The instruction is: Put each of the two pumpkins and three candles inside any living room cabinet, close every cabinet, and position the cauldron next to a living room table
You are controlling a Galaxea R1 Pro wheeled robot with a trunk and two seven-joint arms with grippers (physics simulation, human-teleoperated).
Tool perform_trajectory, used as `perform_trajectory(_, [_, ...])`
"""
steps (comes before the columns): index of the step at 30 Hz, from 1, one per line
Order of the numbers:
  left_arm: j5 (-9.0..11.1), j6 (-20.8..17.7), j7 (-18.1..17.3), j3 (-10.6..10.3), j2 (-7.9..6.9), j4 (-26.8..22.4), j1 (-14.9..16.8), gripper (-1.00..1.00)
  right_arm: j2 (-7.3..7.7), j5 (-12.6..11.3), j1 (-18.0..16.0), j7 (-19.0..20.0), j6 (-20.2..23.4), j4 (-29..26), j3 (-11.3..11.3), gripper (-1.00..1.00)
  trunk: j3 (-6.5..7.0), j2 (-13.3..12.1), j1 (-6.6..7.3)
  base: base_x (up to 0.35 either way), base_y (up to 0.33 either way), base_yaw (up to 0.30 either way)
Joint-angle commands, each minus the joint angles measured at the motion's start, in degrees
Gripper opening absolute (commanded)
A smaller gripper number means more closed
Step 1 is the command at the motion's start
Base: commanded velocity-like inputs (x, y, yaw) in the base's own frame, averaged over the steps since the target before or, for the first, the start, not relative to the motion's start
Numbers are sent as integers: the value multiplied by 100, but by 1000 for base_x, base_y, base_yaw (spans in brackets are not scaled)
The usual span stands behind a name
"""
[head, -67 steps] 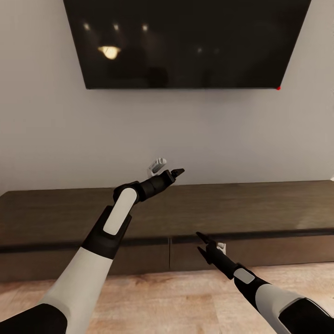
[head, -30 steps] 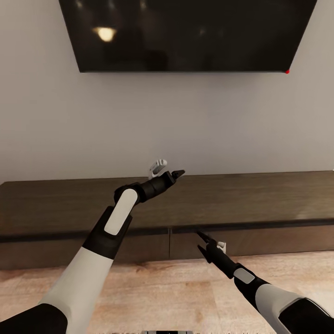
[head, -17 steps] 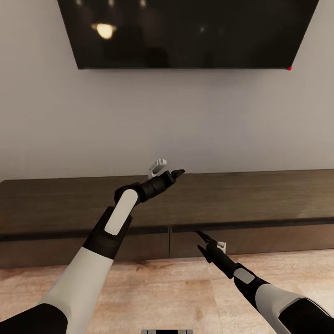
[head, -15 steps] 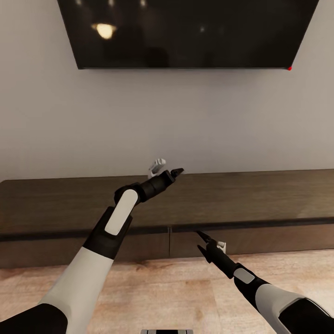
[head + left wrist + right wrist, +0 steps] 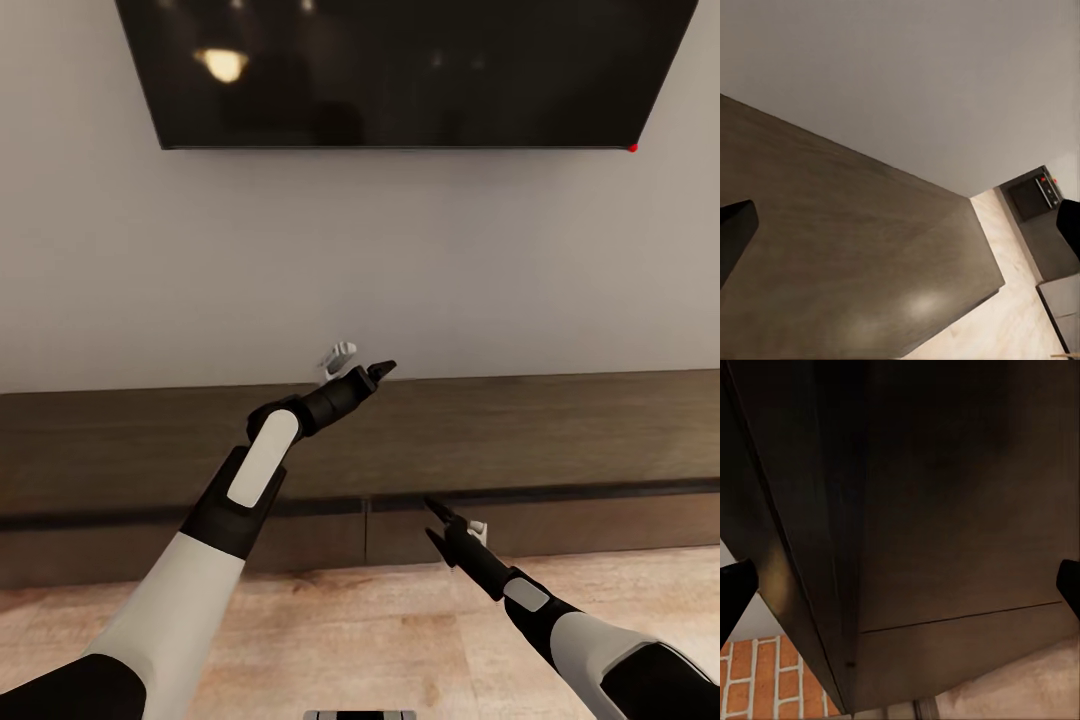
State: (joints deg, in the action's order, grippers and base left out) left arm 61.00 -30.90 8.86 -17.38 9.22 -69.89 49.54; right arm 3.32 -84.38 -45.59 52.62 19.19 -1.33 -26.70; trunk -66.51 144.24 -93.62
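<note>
The long, low dark-brown cabinet runs along the wall, and its drawer fronts sit flush and shut. My left gripper hovers above the cabinet top, open with nothing between its fingertips. My right gripper is low in front of the drawer fronts, also open and empty. The pumpkins, candles, cauldron and table are out of view.
A large black TV hangs on the grey wall above the cabinet. Light wood floor lies between me and the unit. Red brick shows past the cabinet's end, and a dark box with red dots stands farther off.
The head camera has shifted slightly, so the TV and cabinet sit a little differently in the picture. Both arms hold the same pose and both grippers stay open.
</note>
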Motion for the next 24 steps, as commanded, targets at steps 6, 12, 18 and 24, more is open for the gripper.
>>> perform_trajectory(6, [61, -7, 46, -3, 0, -6, 3, 100, 2, -61, -3, 12, 50, 1, -37, 100, -5, 2, -1, 97, 0, 0])
perform_trajectory(12, [61, -4, 46, -3, 0, -2, 3, 100, 2, -61, -3, 12, 50, 1, -36, 100, -5, 2, -1, 8, 0, 0])
perform_trajectory(18, [61, -4, 46, -3, 0, 7, 3, 100, 2, -61, -3, 12, 50, 1, -37, -100, -5, 2, -1, 0, 0, 0])
perform_trajectory(24, [55, 4, 39, -82, 0, 130, 3, 100, 2, -61, -3, 12, 50, 1, -37, -100, -5, 2, -1, 0, 0, 0])
